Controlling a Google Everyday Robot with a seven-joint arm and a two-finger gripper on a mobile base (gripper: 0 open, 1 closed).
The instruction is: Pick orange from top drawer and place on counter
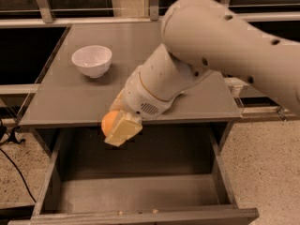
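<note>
Sitting up and to the left of the gripper (117,124), a white bowl (92,60) rests on the counter (61,102). The gripper hangs at the counter's front edge, its pale fingers pinching the orange (108,122), which shows on its left side. Directly beneath it the top drawer (140,191) stands open. The pick looks done, since the orange is clear of the drawer. What remains is carrying it over the counter behind the gripper, setting it down and letting go.
</note>
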